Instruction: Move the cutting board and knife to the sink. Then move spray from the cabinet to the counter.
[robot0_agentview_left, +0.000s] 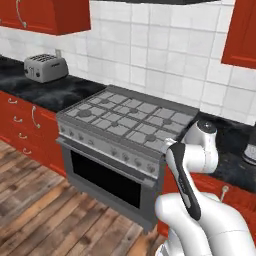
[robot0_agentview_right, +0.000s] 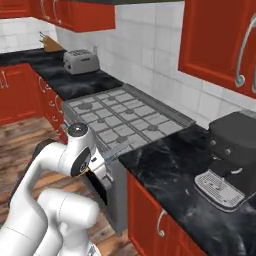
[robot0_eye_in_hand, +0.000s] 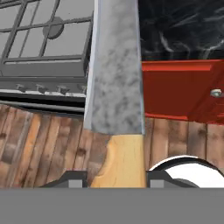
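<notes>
Grey-bladed knife (robot0_eye_in_hand: 114, 74) with yellow-orange wooden handle clamped in the hand (robot0_eye_in_hand: 117, 179).
Its handle sits between the two dark fingertips (robot0_eye_in_hand: 73, 178); the blade juts out over the grey stove (robot0_eye_in_hand: 43, 48) edge, beside the black marble counter (robot0_eye_in_hand: 183, 28).

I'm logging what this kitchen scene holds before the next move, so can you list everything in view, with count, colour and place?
Small knife with grey blade and yellow-orange handle: one, held in the gripper, blade pointing away from the hand.
Grey steel stove with grates: one, between the counter stretches.
Glossy black marble counter: on both sides of the stove.
Silver toaster: one, on the counter left of the stove.
Dark coffee machine: one, on the counter right of the stove.
Tan knife block: one, far counter corner.
Red wall cabinets: above the counter.
Red base cabinets: below the counter.
Gripper: one, dark fingers, shut on the handle.
</notes>
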